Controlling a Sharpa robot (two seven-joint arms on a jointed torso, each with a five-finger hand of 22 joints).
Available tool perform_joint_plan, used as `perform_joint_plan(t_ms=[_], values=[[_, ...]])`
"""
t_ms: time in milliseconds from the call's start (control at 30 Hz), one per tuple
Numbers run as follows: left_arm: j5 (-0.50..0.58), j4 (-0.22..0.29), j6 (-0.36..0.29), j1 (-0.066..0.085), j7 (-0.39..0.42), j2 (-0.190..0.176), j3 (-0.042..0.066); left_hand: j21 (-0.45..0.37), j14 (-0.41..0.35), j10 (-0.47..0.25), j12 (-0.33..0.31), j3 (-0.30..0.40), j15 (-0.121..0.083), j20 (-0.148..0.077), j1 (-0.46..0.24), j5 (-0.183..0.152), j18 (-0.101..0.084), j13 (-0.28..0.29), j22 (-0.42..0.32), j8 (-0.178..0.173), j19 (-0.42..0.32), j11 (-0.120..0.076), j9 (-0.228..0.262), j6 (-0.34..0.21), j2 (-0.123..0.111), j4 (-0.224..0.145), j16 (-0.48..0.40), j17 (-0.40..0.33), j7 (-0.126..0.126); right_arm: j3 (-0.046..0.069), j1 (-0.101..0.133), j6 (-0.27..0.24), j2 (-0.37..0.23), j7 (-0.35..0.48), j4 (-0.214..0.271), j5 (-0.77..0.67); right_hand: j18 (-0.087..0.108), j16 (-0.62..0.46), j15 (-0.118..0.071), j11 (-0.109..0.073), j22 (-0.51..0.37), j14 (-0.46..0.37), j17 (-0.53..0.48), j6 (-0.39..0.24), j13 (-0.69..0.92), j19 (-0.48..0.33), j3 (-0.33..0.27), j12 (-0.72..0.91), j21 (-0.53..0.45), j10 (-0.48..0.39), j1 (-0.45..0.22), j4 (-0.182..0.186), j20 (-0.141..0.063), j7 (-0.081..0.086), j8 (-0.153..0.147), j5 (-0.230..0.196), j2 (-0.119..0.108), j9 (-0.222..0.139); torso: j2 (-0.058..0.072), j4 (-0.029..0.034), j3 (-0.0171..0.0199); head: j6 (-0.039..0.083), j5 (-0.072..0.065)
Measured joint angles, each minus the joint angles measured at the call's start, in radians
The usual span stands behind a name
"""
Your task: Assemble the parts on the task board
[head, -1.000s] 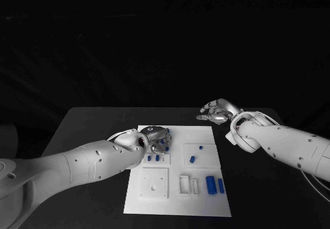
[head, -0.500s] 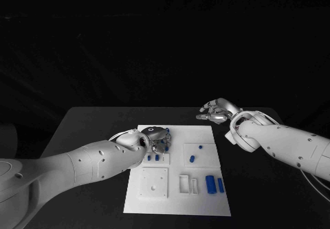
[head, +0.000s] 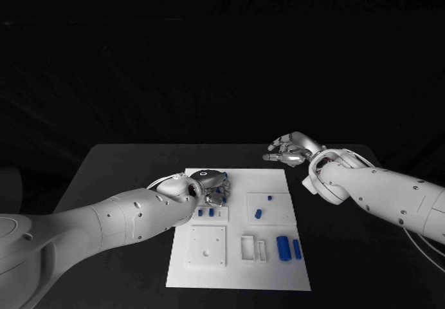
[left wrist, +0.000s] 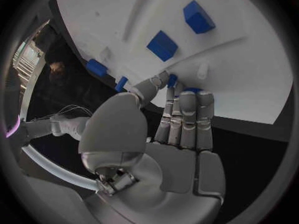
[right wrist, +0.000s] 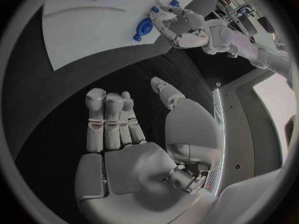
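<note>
Head view: left hand [head: 208,182] lowered over the far left corner of the white task board [head: 278,270], fingers bunched downward at a small blue part [head: 224,200]; whether pinched or merely touched, impossible to tell here. More blue parts on the board: a pair [head: 206,212] just nearer on the left half, two pieces [head: 262,207] on the raised square toward the right edge, two upright blocks [head: 289,248] by the near right corner. Right hand [head: 292,150] raised off the board beyond its far right corner, above the black table [head: 121,167], fingers loosely curled and apart, nothing held. No legible writing or brand marks on board or arms.

Left wrist view: fingertips [left wrist: 172,79] of the left hand pressed together on a small blue part [left wrist: 172,78] at the board's edge, thumb meeting them; two blue blocks [left wrist: 163,45] lying farther in on the white surface.

Right wrist view: right hand's fingers [right wrist: 109,119] half-spread and empty over dark table, with the task board and the left hand [right wrist: 181,22] beyond
</note>
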Motion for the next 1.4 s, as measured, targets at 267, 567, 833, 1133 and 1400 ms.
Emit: perform_joint_plan(t_ms=[267, 567, 833, 1133, 1400], values=[[-0.005, -0.006, 0.012, 0.000, -0.002, 0.004, 0.000, 0.020, 0.025, 0.058, 0.024, 0.005, -0.017, -0.009, 0.012, -0.005, 0.001, 0.015, 0.000, 0.014, 0.023, -0.019, 0.000, 0.037, 0.021, -0.011, 0.022, 0.004, -0.016, 0.000, 0.000, 0.000, 0.000, 0.000, 0.000, 0.000, 0.000, 0.000, -0.003, 0.000, 0.000, 0.003, 0.000, -0.002, 0.000, 0.000, 0.000, 0.000, 0.000, 0.000, 0.000, 0.000, 0.000, 0.001, 0.000, 0.000, 0.000, 0.000, 0.000, 0.0003, 0.0001, -0.005, -0.002], [-0.013, -0.016, 0.006, -0.004, -0.001, 0.010, 0.001, 0.032, 0.046, 0.083, 0.031, 0.005, -0.032, -0.023, 0.020, -0.006, 0.004, 0.025, 0.000, 0.021, 0.037, -0.034, -0.001, 0.064, 0.030, -0.017, 0.030, 0.003, -0.024, 0.000, 0.000, 0.000, 0.000, 0.000, 0.000, 0.000, 0.000, 0.000, -0.002, 0.000, 0.000, 0.003, 0.000, -0.002, 0.000, 0.001, 0.000, 0.000, 0.000, 0.000, 0.000, 0.000, 0.002, 0.001, 0.000, 0.000, 0.000, 0.000, -0.001, 0.0007, -0.0006, -0.009, -0.003], [-0.015, -0.014, -0.016, -0.009, 0.001, 0.008, -0.001, 0.032, 0.059, 0.093, 0.034, 0.006, -0.038, -0.026, 0.016, -0.010, 0.004, 0.030, 0.000, 0.021, 0.050, -0.040, -0.002, 0.079, 0.052, -0.020, 0.037, -0.001, -0.028, 0.000, 0.000, 0.000, 0.000, 0.000, 0.000, 0.000, 0.000, 0.000, -0.002, 0.000, 0.000, 0.003, 0.000, -0.001, -0.002, 0.002, 0.000, 0.004, 0.000, 0.000, 0.000, 0.000, 0.002, 0.001, 0.000, 0.000, 0.000, 0.000, -0.001, 0.0010, -0.0009, -0.010, -0.004], [0.000, 0.010, -0.049, -0.017, 0.008, -0.013, -0.005, 0.040, 0.082, 0.115, 0.040, 0.006, -0.046, -0.034, 0.012, -0.004, 0.003, 0.040, 0.000, 0.027, 0.069, -0.044, -0.004, 0.093, 0.059, -0.021, 0.041, -0.003, -0.035, 0.000, 0.000, 0.000, 0.001, 0.000, -0.001, 0.000, 0.000, 0.000, -0.002, 0.000, 0.000, 0.002, 0.000, 0.000, -0.002, 0.002, 0.000, 0.004, 0.000, 0.000, 0.000, 0.000, 0.002, 0.000, 0.000, 0.000, 0.000, 0.000, -0.002, 0.0015, -0.0007, -0.007, -0.003], [0.061, 0.038, -0.084, -0.023, 0.020, -0.043, -0.002, 0.043, 0.091, 0.119, 0.040, 0.005, -0.048, -0.036, 0.012, 0.002, -0.003, 0.044, 0.000, 0.025, 0.078, -0.047, -0.005, 0.104, 0.059, -0.022, 0.042, -0.006, -0.036, 0.000, 0.000, 0.000, 0.001, 0.000, -0.001, 0.000, 0.000, 0.000, -0.002, 0.000, 0.000, 0.002, 0.000, 0.000, -0.002, 0.002, 0.000, 0.004, 0.000, 0.000, 0.000, 0.000, 0.002, -0.001, 0.000, 0.000, 0.000, 0.000, -0.002, 0.0011, -0.0007, -0.002, -0.001]])
